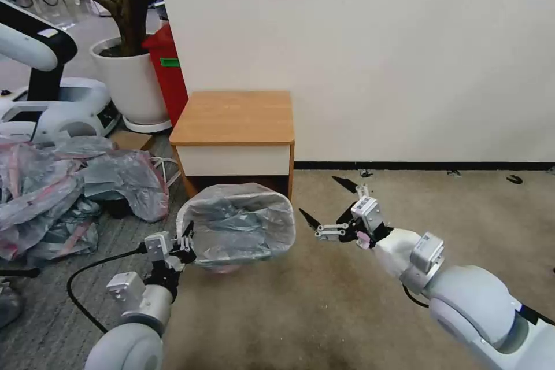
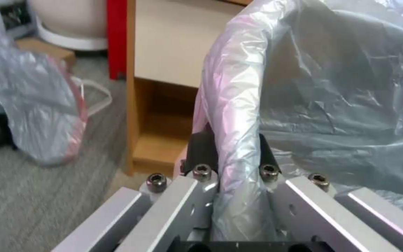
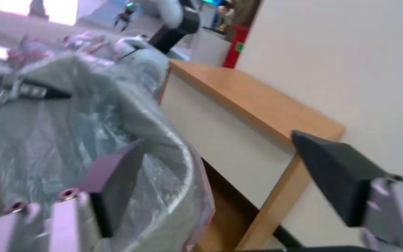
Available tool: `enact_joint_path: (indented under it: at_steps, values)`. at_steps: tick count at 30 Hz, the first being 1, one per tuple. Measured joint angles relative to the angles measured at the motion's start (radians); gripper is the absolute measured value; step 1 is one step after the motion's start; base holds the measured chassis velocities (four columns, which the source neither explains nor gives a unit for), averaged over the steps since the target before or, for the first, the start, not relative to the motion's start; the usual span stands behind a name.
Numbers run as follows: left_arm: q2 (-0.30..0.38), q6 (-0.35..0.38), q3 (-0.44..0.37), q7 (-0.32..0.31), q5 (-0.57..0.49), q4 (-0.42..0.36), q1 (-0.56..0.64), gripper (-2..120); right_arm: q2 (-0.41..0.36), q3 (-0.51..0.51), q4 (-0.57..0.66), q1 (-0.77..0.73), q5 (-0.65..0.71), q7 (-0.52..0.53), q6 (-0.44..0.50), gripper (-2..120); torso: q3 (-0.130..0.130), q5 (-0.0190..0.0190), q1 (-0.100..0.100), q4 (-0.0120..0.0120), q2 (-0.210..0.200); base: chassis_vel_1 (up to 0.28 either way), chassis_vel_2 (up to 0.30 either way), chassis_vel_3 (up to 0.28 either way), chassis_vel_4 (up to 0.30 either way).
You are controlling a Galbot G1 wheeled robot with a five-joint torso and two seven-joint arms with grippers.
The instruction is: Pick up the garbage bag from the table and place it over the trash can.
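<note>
Left gripper (image 1: 188, 238) clamped on the near-left rim of the garbage bag (image 1: 240, 222), fingers (image 2: 200, 150) astride the bag-wrapped rim in the left wrist view, one inside, one outside. Right gripper (image 1: 326, 205) spread wide and holding nothing, just beside the bag's right edge, apart from it. Bag off the table (image 1: 234, 118) already; orange-brown top bare. Bag now stretched over the mouth of the trash can (image 1: 222, 269), held up at a tilt by the left gripper in front of the table; grey film sagging inside, pink band wrapped over the rim on the left. Can itself almost wholly hidden under the plastic, just a pinkish sliver showing below. Judged nearly done: pickup finished, bag opened and seated around the opening on all visible sides. Left to do, probably: closing the right gripper on the right rim while the left keeps hold. Far side of the rim hard to confirm. Heap of spare bags (image 1: 63, 191) well off to the left.
</note>
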Motion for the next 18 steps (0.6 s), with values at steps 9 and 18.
enact_joint_path:
  at_steps: [9,18]
  values:
    - [0.017,-0.012,-0.039,0.005,0.118,-0.045,0.028,3,0.008,-0.031,-0.011,0.091,-0.184,-0.242,-0.019,49,0.000,-0.0001,0.000,0.0000,0.000,0.000,0.000,0.000,0.000]
    - [-0.044,-0.037,-0.012,0.029,0.327,-0.077,0.082,3,0.075,-0.151,-0.025,0.151,-0.227,-0.274,-0.055,15,0.000,-0.0001,0.000,0.0000,0.000,0.000,0.000,0.000,0.000]
